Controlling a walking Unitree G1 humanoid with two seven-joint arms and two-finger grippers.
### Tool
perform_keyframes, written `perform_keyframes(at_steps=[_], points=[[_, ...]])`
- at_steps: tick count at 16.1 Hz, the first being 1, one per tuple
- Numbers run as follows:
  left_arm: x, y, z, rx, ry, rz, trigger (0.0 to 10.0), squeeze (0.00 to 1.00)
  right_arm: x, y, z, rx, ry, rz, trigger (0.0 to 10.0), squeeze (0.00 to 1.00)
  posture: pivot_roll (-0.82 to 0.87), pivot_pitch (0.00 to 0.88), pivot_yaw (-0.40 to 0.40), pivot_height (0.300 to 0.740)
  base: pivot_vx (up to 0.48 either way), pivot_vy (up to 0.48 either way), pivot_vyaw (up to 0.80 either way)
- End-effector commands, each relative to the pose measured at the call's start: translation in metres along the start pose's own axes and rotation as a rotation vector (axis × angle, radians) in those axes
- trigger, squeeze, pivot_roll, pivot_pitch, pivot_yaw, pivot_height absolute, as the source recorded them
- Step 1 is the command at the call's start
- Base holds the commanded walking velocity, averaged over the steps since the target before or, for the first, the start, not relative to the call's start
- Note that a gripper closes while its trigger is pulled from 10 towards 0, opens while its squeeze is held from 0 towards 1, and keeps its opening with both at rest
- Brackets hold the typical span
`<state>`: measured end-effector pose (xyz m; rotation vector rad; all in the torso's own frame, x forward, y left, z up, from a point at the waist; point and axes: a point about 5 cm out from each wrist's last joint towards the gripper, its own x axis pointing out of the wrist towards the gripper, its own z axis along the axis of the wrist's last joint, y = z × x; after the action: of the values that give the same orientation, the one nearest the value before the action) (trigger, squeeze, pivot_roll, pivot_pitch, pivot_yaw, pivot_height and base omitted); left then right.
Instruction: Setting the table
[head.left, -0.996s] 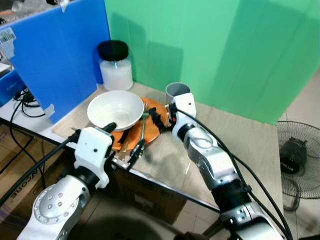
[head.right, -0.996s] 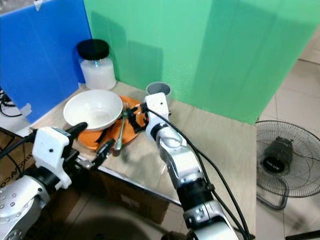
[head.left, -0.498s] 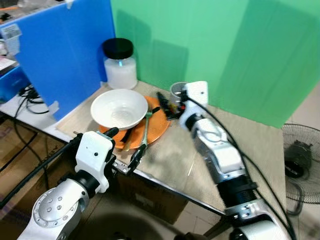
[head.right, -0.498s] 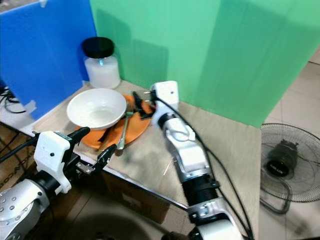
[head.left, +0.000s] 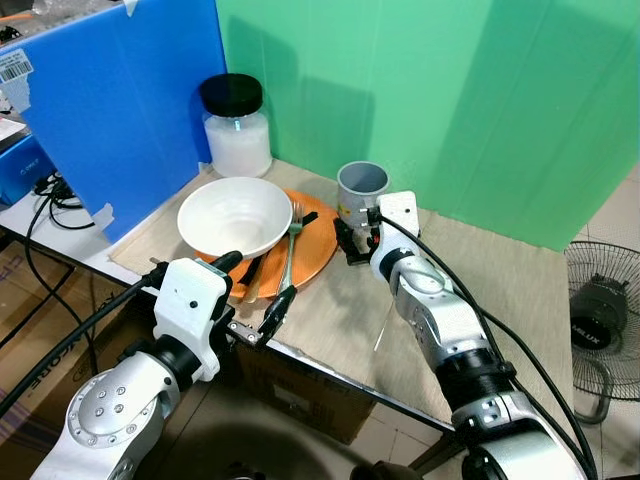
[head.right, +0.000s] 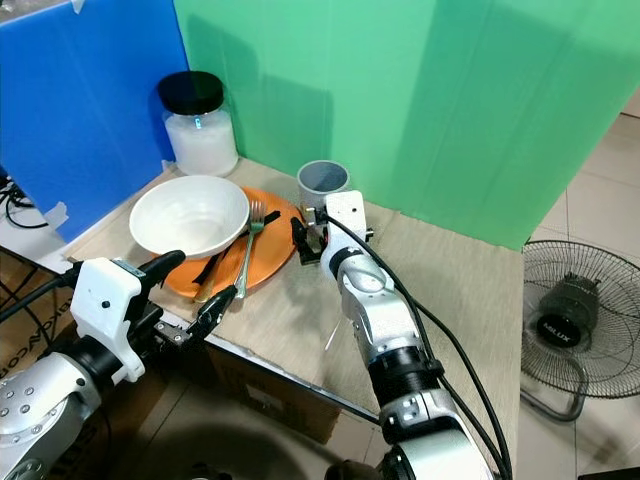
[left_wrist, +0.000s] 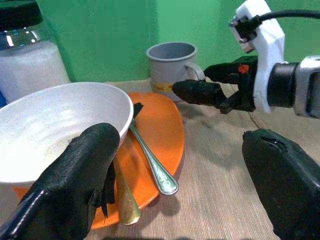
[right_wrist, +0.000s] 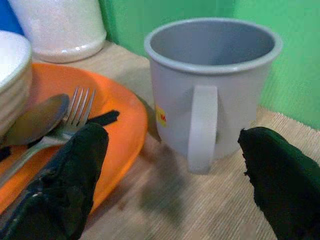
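Left eye view: one bowl (head.left: 232, 215), one plate (head.left: 318, 245), one mug (head.left: 361, 189), one jar (head.left: 235, 127).

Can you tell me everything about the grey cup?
The grey cup is a plain mug, maybe plastic or enamel, with one handle and a small yellow and red mark on its side. It stands upright and looks empty on the wooden table, right beside the orange plate. The right gripper is open just in front of its handle, not touching it.
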<state>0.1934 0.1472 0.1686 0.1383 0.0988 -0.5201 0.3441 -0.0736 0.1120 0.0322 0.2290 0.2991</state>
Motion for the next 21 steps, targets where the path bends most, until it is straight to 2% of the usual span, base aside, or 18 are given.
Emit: perform_keyframes(at_steps=[1, 8, 10, 21], points=[[0.001, -0.002, 0.000, 0.002, 0.002, -0.017, 10.0, 0.00, 0.004, 0.001, 0.004, 0.012, -0.008, -0.009, 0.0, 0.00, -0.01, 0.063, -0.002, 0.740, 0.000, 0.000, 0.00], [0.000, -0.002, 0.000, 0.001, 0.004, -0.017, 10.0, 0.00, 0.009, 0.000, 0.005, 0.033, -0.004, -0.057, 0.0, 0.00, -0.01, 0.064, -0.003, 0.740, 0.000, 0.000, 0.00], [0.000, -0.002, 0.000, 0.000, 0.005, -0.019, 10.0, 0.00, 0.010, -0.005, 0.004, 0.032, -0.003, -0.088, 0.0, 0.00, -0.01, 0.066, 0.000, 0.740, 0.000, 0.000, 0.00], [0.000, -0.003, -0.001, -0.003, 0.010, -0.029, 10.0, 0.00, 0.012, -0.010, 0.002, 0.036, -0.007, -0.106, 0.0, 0.00, -0.01, 0.069, 0.002, 0.740, 0.000, 0.000, 0.00]])
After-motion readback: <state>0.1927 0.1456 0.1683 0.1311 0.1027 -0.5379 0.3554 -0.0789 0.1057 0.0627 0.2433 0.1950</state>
